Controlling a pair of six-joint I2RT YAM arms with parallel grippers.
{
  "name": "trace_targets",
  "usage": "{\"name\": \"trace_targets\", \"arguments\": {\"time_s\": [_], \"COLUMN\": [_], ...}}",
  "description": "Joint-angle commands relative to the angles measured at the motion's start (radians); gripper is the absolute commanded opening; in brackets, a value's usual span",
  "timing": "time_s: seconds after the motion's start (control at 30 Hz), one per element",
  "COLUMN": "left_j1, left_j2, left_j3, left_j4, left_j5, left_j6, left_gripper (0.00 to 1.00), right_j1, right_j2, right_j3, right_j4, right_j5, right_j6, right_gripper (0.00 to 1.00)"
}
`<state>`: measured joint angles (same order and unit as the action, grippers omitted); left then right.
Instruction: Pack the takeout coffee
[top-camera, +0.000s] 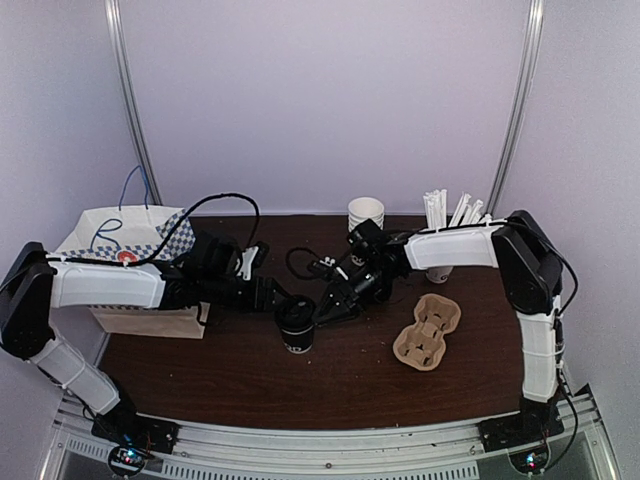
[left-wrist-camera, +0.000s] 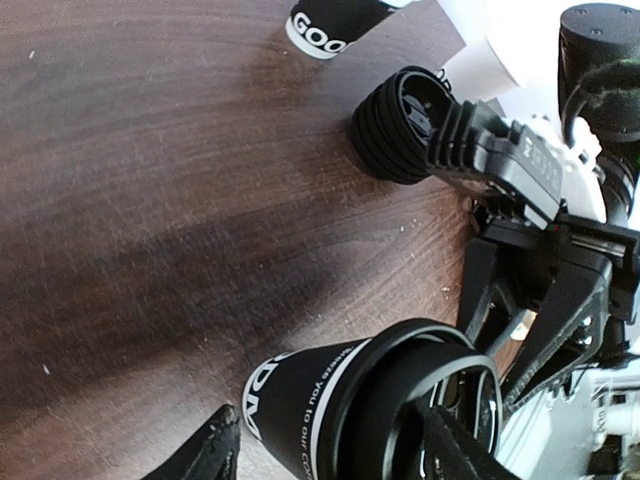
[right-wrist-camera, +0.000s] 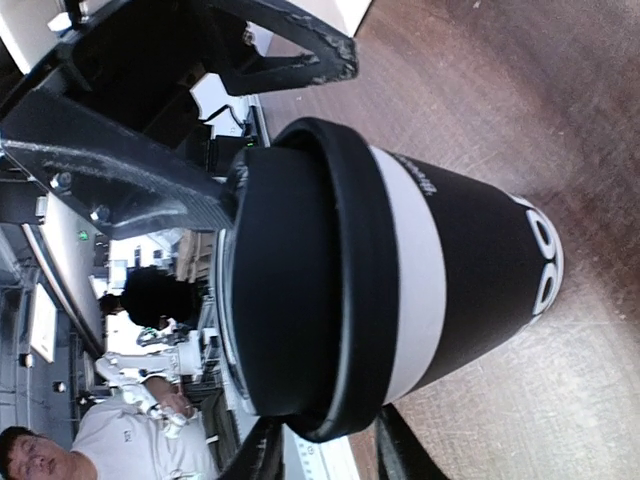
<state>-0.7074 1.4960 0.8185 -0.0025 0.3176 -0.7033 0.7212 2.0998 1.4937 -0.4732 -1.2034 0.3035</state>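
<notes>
Near the middle of the dark wooden table, standing upright: takeout coffee, a small black paper cup with white print, topped by a black sip lid. Not yet packed. Looks capped, though impossible to confirm a full seat all round.

Beside the lid's edge, the right gripper, tips partly open, pinching nothing. Flanked by the left gripper, spread wide, one finger showing a gap to the cup wall, so gripping nothing.

Just beyond the cup, a short stack of bare lids. To the right and apart, a cardboard cup carrier, both wells vacant. Further back, white cups and a cup of straws. At far left, a paper bag, mouth open.

Likely trouble:
- Lifting by the lid alone, pulling it off or popping one side loose.
- Dragging sideways on the rim with no steadying hold, tipping the cup.
- Clipping the left fingers on the way up.
</notes>
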Motion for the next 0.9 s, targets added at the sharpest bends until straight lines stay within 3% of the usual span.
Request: {"name": "trace_targets", "arguments": {"time_s": [0.0, 0.17, 0.3, 0.5, 0.7, 0.87], "left_j1": [0.013, 0.081, 0.089, 0.089, 0.068, -0.021], "left_j2": [0.028, 0.064, 0.073, 0.027, -0.062, -0.219], "left_j3": [0.006, 0.075, 0.111, 0.195, 0.199, 0.061], "left_j4": [-0.104, -0.086, -0.035, -0.048, -0.221, -0.288], "left_j5": [0.021, 0.148, 0.229, 0.222, 0.066, -0.168], "left_j6": [0.159, 0.255, 0.242, 0.247, 0.149, -0.084], "left_gripper": [0.65, 0.65, 0.69, 0.73, 0.74, 0.72], "right_j1": [0.016, 0.016, 0.012, -0.015, -0.04, -0.066], "right_j2": [-0.072, -0.105, -0.097, -0.067, -0.06, -0.009], "right_j3": [-0.01, -0.008, 0.011, 0.062, 0.109, 0.182], "right_j4": [-0.017, -0.075, -0.088, -0.107, -0.127, -0.146], "right_j5": [0.096, 0.126, 0.123, 0.108, 0.115, 0.132], "right_j6": [-0.107, -0.165, -0.167, -0.162, -0.185, -0.19], "right_gripper": [0.35, 0.37, 0.36, 0.33, 0.32, 0.31]}}
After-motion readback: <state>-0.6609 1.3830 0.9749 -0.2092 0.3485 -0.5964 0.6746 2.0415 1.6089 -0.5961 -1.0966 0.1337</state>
